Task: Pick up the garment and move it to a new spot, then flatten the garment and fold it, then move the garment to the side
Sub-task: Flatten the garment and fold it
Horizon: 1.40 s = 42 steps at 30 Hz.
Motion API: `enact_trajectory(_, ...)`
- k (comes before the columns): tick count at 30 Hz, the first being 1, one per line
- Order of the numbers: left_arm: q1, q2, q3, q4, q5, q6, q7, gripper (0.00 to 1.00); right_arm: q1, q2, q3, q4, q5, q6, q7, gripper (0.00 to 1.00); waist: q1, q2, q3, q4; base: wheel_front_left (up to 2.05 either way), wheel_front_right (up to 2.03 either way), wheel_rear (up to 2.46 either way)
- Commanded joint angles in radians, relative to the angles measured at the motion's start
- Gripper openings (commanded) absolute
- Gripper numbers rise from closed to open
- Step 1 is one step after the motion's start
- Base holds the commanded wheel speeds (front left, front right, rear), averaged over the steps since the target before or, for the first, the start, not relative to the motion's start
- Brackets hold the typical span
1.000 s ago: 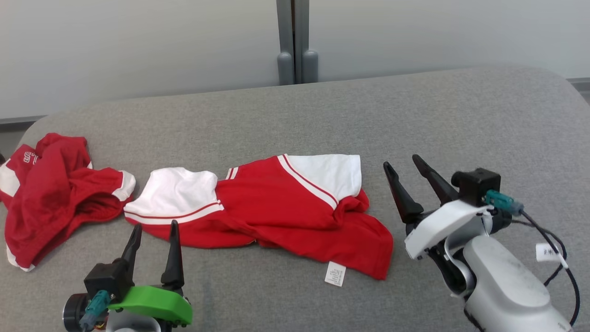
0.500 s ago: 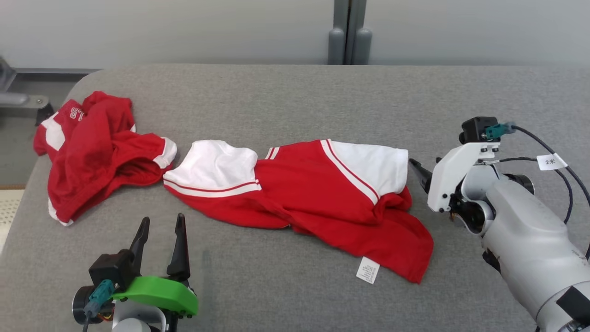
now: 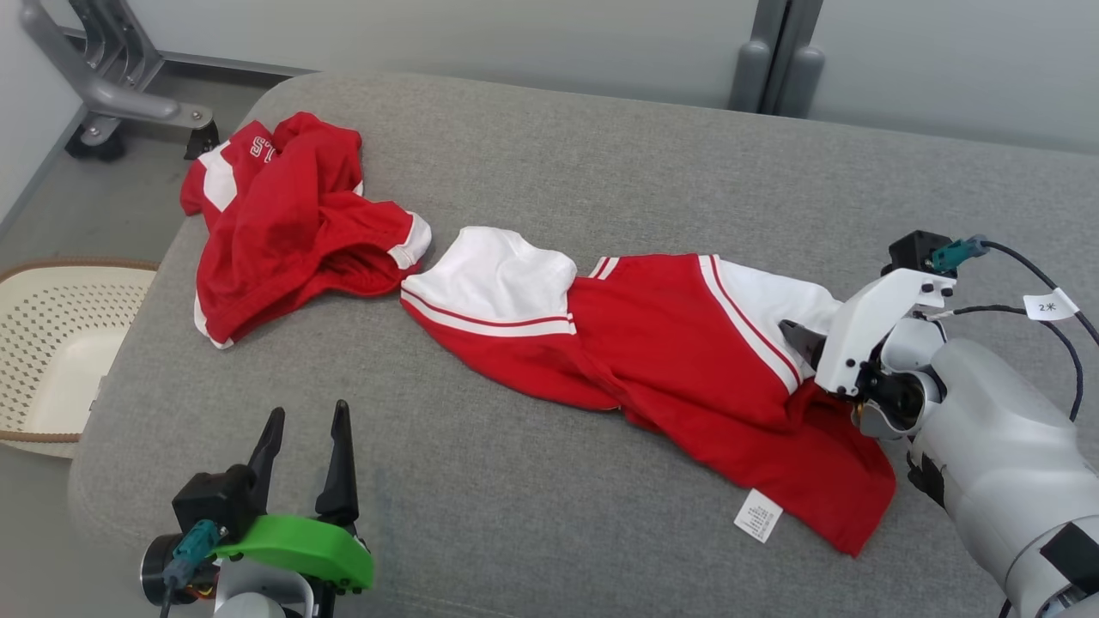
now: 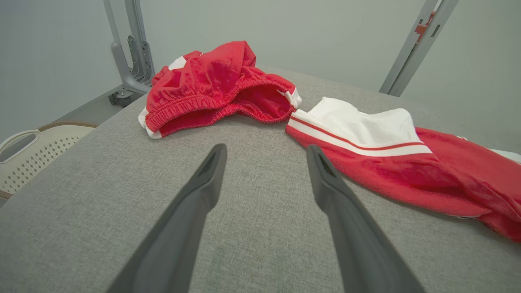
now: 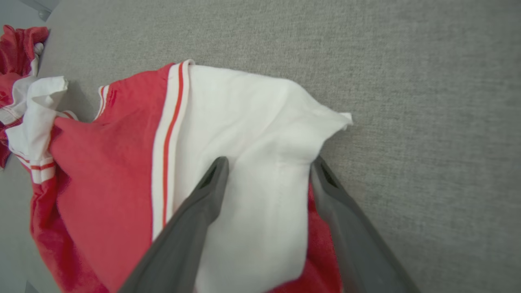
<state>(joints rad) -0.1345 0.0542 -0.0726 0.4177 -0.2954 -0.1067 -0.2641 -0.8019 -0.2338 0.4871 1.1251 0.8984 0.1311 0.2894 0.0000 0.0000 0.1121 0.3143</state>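
The garment [image 3: 670, 360], a red top with white sleeves and a white label, lies rumpled and stretched across the middle of the grey padded surface [image 3: 558, 154]. My right gripper [image 3: 803, 339] hovers over its right white sleeve. In the right wrist view the right gripper [image 5: 268, 162] is open, its fingers straddling the white sleeve [image 5: 244, 134] of the garment. My left gripper [image 3: 307, 414] stands open near the front edge with nothing between its fingers. From the left wrist the left gripper [image 4: 265, 149] points at bare grey fabric just short of the garment's [image 4: 386, 162] left sleeve.
A second red and white garment [image 3: 283, 223] lies crumpled at the far left of the surface, also in the left wrist view [image 4: 215, 89]. A cream perforated basket [image 3: 34, 300] stands on the floor to the left. A grey metal frame [image 3: 112, 86] stands behind it.
The head camera has swung left and down, bringing the basket into view. My right gripper has moved from beside the garment to over its white right sleeve. The left gripper has moved and turned a little.
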Motion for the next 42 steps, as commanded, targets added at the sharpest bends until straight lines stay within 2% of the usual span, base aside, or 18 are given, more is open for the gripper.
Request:
enact_trajectory(1, -0.015, -0.001, 0.000, 0.001, 0.005, -0.006, -0.001, 1.00, 0.013, -0.009, 0.009, -0.011, 0.005, -0.001, -0.001, 1.00, 0.0000, 0.0000, 0.002, 0.012, 0.00, 0.00, 0.00)
enact_trajectory(2, -0.015, -0.001, -0.001, 0.002, 0.006, -0.006, -0.001, 1.00, 0.011, -0.012, 0.012, -0.026, 0.013, -0.001, -0.020, 1.00, 0.0000, 0.0000, 0.002, 0.014, 0.00, 0.00, 0.00)
enact_trajectory(3, -0.014, -0.001, -0.002, 0.004, 0.006, -0.007, -0.001, 1.00, 0.011, -0.019, 0.017, -0.035, 0.019, -0.001, -0.032, 0.61, 0.0000, 0.0000, 0.002, 0.017, 0.00, 0.00, 0.00)
enact_trajectory(5, -0.013, -0.001, -0.004, 0.008, 0.006, -0.006, -0.001, 1.00, 0.013, -0.030, 0.032, -0.051, 0.020, -0.001, -0.050, 0.00, 0.0000, 0.0000, 0.000, 0.019, 0.00, 0.00, 0.00)
enact_trajectory(15, -0.018, -0.003, -0.026, 0.006, -0.006, -0.007, -0.001, 1.00, -0.049, -0.108, 0.096, -0.127, 0.052, -0.001, -0.137, 0.00, 0.0000, 0.0000, 0.017, 0.060, 0.00, 0.00, 0.00)
enact_trajectory(21, -0.032, -0.003, -0.057, -0.012, -0.048, 0.001, -0.001, 1.00, -0.157, -0.168, 0.127, -0.137, 0.027, -0.001, -0.199, 0.00, 0.0000, 0.0000, 0.079, 0.129, 0.00, 0.00, 0.00)
enact_trajectory(26, -0.058, -0.004, -0.119, -0.040, -0.116, 0.012, -0.001, 1.00, -0.302, -0.227, 0.127, -0.101, -0.012, -0.001, -0.269, 0.00, 0.0000, 0.0000, 0.158, 0.216, 0.00, 0.00, 0.00)
enact_trajectory(28, -0.068, -0.004, -0.150, -0.052, -0.146, 0.023, -0.001, 1.00, -0.365, -0.238, 0.130, -0.077, -0.034, -0.001, -0.303, 0.00, 0.0000, 0.0000, 0.186, 0.250, 0.00, 0.00, 0.00)
enact_trajectory(33, -0.062, -0.004, -0.183, -0.096, -0.211, 0.066, 0.000, 1.00, -0.486, -0.207, 0.161, -0.018, -0.106, -0.001, -0.401, 0.00, 0.0000, 0.0000, 0.240, 0.263, 0.00, 0.00, 0.00)
enact_trajectory(34, -0.059, -0.004, -0.189, -0.103, -0.219, 0.071, 0.000, 1.00, -0.496, -0.201, 0.162, 0.013, -0.113, -0.001, -0.407, 0.42, 0.0000, 0.0000, 0.244, 0.264, 0.00, 0.00, 0.00)
enact_trajectory(35, -0.057, -0.004, -0.192, -0.105, -0.223, 0.074, 0.000, 1.00, -0.497, -0.192, 0.163, 0.042, -0.114, -0.001, -0.395, 1.00, 0.0000, 0.0000, 0.244, 0.265, 0.00, 0.00, 0.00)
enact_trajectory(38, -0.055, -0.003, -0.199, -0.106, -0.228, 0.084, -0.001, 1.00, -0.503, -0.161, 0.173, 0.104, -0.127, -0.001, -0.382, 1.00, 0.0000, 0.0000, 0.233, 0.264, 0.00, 0.00, 0.00)
enact_trajectory(42, -0.074, -0.003, -0.209, -0.088, -0.211, 0.073, 0.000, 1.00, -0.453, -0.177, 0.164, 0.150, -0.129, -0.001, -0.381, 1.00, 0.0000, 0.0000, 0.194, 0.257, 0.00, 0.00, 0.00)
